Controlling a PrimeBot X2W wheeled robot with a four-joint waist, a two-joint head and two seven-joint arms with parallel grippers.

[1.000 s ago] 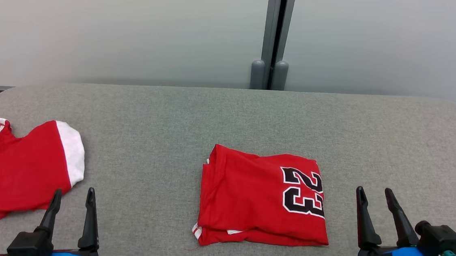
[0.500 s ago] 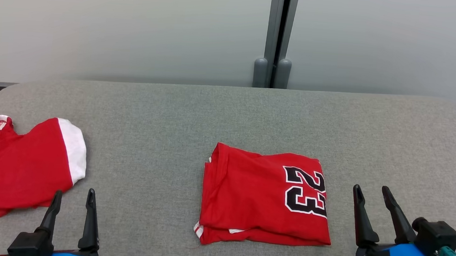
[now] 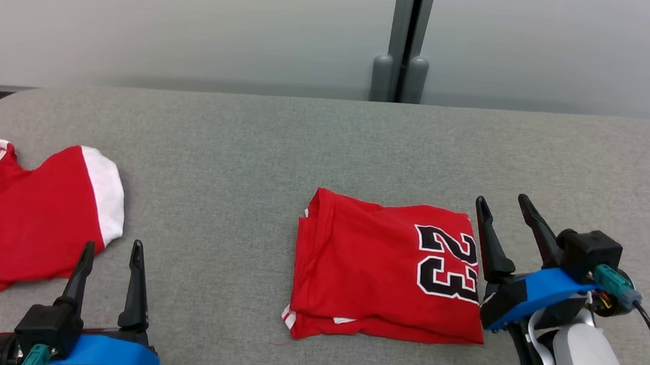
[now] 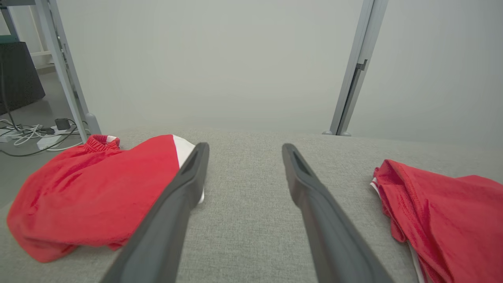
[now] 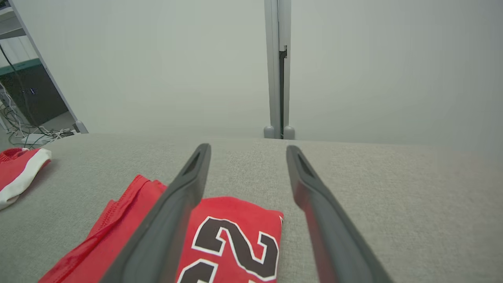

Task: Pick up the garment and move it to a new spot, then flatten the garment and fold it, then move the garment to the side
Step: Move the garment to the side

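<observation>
Red and folded into a neat rectangle, the jersey [image 3: 387, 274] is lying near the middle of the grey padded table [image 3: 246, 153], its black number 23 facing up. I am judging that the moving, flattening and folding are done and only the shift to the side is remaining. I am holding the right gripper [image 3: 502, 198] just beside the jersey's right edge, fingers spread apart and carrying nothing; whether it is touching the cloth I am not able to tell. The left gripper [image 3: 113, 243] is hovering at the near left, fingers likewise apart and empty, close to the second red garment [image 3: 26, 217], which is lying well apart from the jersey at the table's left end. Neither piece is sitting inside any container: both are resting straight on the padding. For the last step I am expecting to need a grip through all the layers, since a loose pinch is likely to pull the fold open.
</observation>
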